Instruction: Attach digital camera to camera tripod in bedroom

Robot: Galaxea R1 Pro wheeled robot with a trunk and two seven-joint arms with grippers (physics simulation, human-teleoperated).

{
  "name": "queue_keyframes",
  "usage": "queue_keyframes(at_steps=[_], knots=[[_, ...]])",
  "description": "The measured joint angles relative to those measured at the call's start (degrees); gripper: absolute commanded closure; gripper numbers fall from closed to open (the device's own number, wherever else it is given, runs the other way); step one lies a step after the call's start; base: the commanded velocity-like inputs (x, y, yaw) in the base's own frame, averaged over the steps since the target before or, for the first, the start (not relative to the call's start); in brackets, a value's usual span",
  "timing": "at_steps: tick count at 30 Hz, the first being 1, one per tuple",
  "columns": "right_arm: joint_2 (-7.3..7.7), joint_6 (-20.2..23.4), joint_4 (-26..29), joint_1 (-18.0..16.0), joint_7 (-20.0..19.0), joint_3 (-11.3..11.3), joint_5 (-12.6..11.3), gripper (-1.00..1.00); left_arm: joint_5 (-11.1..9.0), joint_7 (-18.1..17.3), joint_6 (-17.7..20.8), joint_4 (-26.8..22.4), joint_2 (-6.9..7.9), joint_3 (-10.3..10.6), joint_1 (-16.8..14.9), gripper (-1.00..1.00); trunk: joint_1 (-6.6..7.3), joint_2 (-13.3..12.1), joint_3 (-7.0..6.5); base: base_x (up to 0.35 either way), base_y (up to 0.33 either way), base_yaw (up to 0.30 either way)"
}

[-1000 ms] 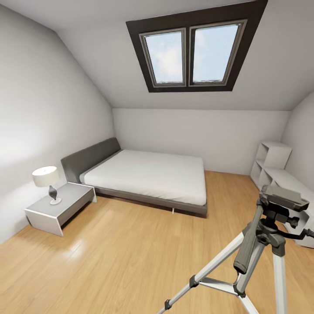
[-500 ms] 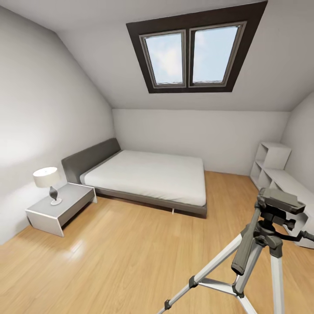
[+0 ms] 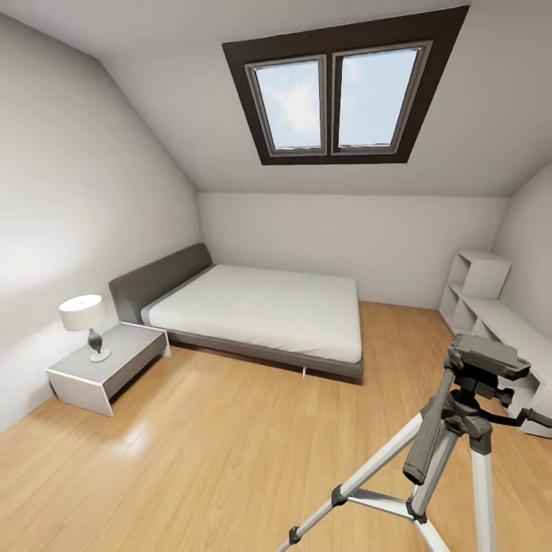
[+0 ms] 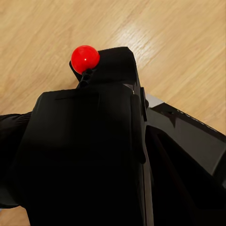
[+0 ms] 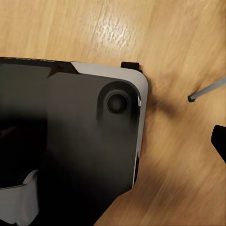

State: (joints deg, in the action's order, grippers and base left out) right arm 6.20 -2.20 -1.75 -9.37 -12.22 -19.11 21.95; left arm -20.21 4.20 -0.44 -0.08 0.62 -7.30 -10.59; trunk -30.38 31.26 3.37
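Black and hard-shelled, the digital camera [image 4: 89, 141] is sitting right up against the left wrist lens, its red dot [image 4: 85, 58] standing out over the wood floor [image 4: 179, 42]. It is probably riding in the left gripper, but its body is hiding the fingers, so I cannot tell whether that claw is clamped or apart. It is looking light, stiff and fairly slick. A grip across the flat sides of the body is likely safest, keeping the underside free for mounting.

Across the bedroom, from the left, a table lamp [image 3: 83, 318] is standing on a grey nightstand [image 3: 115, 368]. Next the low bed [image 3: 261, 307] is lying against the far wall under the skylight [image 3: 337, 96], and a white shelf unit [image 3: 491, 307] is lining the right wall. All of these are sitting well apart from the work.

At the lower right, near the robot, the camera tripod [image 3: 460, 414] is standing with its top plate [image 3: 487, 354] bare. Its long handle [image 3: 425, 441] is hanging down toward the robot. That handle and the splayed legs are the likeliest things to bump, and the stand will probably tip easily.

In the right wrist view, one tripod leg [image 5: 205, 91] is crossing the floor. I cannot tell whether the right gripper is apart or together.
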Motion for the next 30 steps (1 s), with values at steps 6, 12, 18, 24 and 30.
queue_keyframes(at_steps=[6,12,18,24,30], knots=[[0.00,-0.02,0.00,0.02,0.00,0.00,0.00,-1.00,0.00,0.00,-0.03,0.00,0.00,0.00,0.00,1.00,1.32,-2.41,-1.08,0.000,0.000,0.000],[0.03,-0.01,0.00,-0.02,0.00,0.00,0.00,-1.00,0.00,0.00,-0.01,0.00,0.00,0.00,0.00,1.00,2.64,-4.83,-2.17,0.000,0.000,0.000],[0.08,-0.02,0.00,-0.03,-0.01,0.00,-0.01,-1.00,0.00,0.00,0.03,0.00,0.00,0.00,-0.03,1.00,3.95,-7.16,-3.15,0.000,0.000,0.000],[0.06,-0.03,0.00,-0.04,-0.01,0.00,-0.01,-1.00,0.00,0.00,0.03,0.00,-0.03,0.00,-0.03,1.00,4.62,-8.38,-3.69,0.000,0.000,0.000],[0.06,-0.03,0.00,-0.06,0.02,0.00,-0.01,-1.00,0.08,0.00,0.03,0.00,-0.12,0.00,-0.03,1.00,4.62,-8.38,-3.69,0.000,0.000,0.000]])
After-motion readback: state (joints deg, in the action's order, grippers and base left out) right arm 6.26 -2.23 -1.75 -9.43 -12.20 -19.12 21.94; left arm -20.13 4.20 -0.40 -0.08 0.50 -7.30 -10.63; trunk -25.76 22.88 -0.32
